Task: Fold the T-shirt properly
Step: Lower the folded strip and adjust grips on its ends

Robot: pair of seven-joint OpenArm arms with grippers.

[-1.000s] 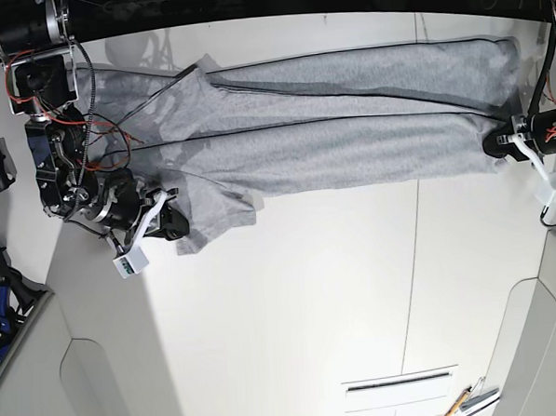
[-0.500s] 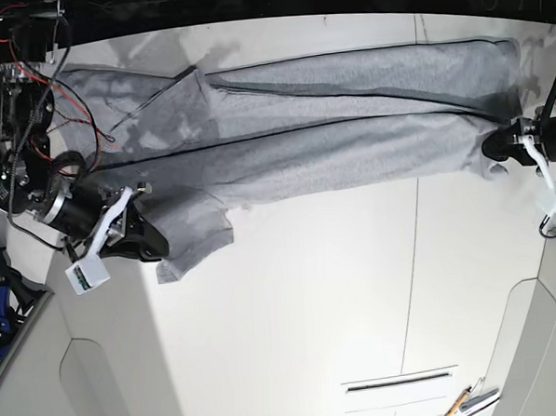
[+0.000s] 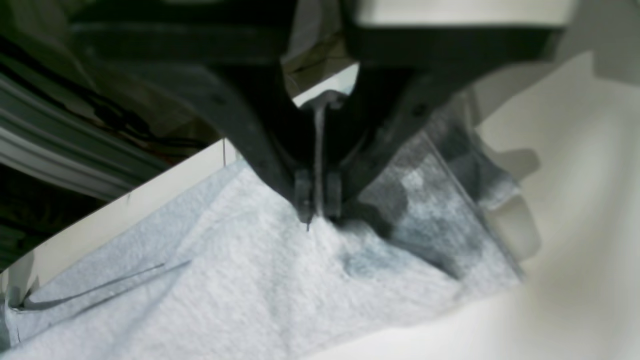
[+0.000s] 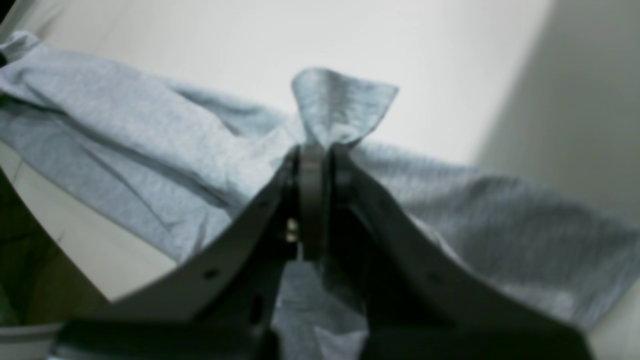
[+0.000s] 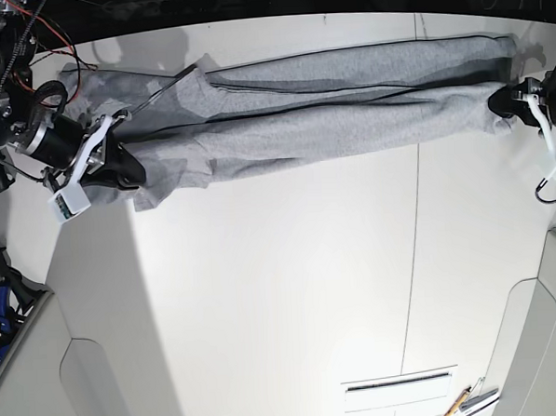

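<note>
Cotton T-shirt point(image 5: 284, 138), grey, softly creased

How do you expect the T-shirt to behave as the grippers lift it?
The T-shirt will probably be floppy, since it droops and creases between the left gripper and the right gripper. It looks thin, so likely light for its size. Its loose layers may slide or bunch.
</note>
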